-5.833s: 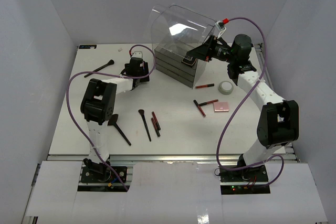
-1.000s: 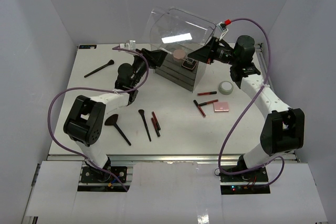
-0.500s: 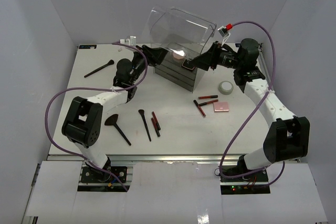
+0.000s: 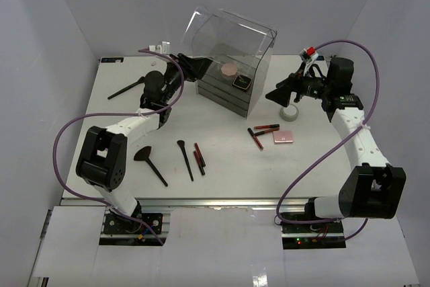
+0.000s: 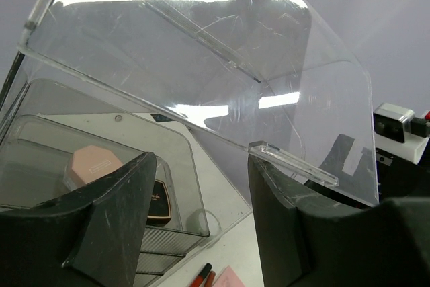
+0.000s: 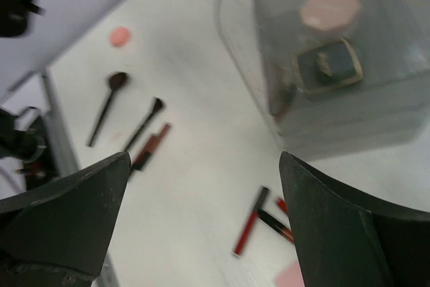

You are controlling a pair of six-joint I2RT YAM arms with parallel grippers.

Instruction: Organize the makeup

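- Plastic box (image 4: pixel 223 92), clear and hard, has its lid (image 5: pixel 201 65) tipped up. The left gripper (image 5: pixel 201 166) is spread wide by the lid's edge, and I cannot tell if it touches.
- A pink round compact (image 6: pixel 330 8) and a shiny black compact (image 6: pixel 329 65) lie in the top tray.
- The right gripper (image 6: pixel 205 159) is wide open and empty. It should likely drop to the small white jar (image 4: pixel 289 112) nearby.
- Thin sticks (image 4: pixel 266 128) wait on the table.

Lab test cell: white table (image 4: pixel 222 174) between bare grey walls (image 4: pixel 47 65).

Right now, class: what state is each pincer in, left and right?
Left pincer: open, holding nothing.
Right pincer: open, holding nothing.
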